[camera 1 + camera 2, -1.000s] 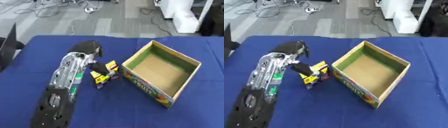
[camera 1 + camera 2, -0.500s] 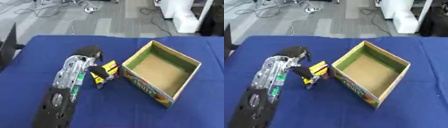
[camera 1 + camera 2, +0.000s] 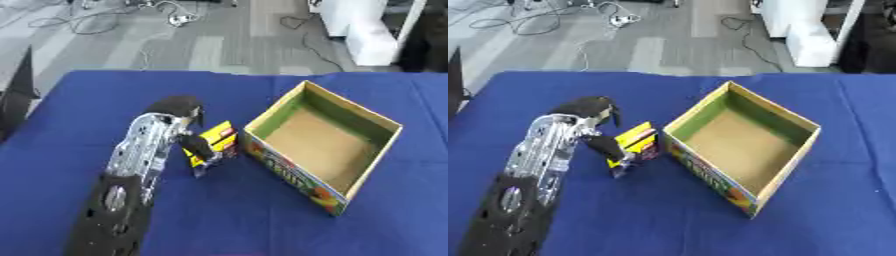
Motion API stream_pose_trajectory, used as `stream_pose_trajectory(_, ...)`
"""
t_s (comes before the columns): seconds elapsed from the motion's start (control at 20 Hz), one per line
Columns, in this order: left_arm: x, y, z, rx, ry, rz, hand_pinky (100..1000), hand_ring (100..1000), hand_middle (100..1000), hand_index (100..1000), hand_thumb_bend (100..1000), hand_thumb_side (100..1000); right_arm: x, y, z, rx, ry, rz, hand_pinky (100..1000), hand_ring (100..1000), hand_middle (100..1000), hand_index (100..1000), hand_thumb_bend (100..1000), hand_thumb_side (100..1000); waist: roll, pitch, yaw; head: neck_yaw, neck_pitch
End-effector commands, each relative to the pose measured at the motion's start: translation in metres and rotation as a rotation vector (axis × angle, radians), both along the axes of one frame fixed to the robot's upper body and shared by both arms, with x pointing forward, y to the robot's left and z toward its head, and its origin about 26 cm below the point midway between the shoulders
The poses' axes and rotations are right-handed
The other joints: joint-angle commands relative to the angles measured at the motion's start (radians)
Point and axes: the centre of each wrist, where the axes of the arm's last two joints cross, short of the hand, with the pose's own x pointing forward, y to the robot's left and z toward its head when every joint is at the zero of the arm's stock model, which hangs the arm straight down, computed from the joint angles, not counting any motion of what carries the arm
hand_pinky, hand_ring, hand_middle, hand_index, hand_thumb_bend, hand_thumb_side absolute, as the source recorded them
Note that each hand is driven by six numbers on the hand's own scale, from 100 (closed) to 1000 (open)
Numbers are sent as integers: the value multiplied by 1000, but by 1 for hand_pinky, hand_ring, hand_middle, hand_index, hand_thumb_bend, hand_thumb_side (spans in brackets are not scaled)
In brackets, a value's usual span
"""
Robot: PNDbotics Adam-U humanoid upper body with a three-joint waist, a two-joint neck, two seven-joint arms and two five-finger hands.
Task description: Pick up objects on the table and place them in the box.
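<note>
Cables [image 3: 131, 15] and white cabinet [image 3: 359, 27] beyond table [image 3: 262, 225]
</note>
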Motion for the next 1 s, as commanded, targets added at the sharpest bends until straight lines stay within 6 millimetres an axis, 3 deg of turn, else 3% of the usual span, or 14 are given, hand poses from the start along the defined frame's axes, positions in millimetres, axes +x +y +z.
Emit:
stream_pose_trajectory(0.05, 1, 1, 5, -3, -17, 12, 886, 808, 875, 745, 643, 523, -1, -3, 9, -25, -21, 3, 142, 298, 383, 479, 100, 1000, -3, -6, 1, 3, 0)
stream_pose_trajectory(1.0, 7, 4, -8, -21, 39, 36, 883, 783, 842, 829, 675, 539, -1, -3, 9, -22, -18, 2, 142, 298, 383, 479, 100, 1000, -2, -7, -2, 3, -1)
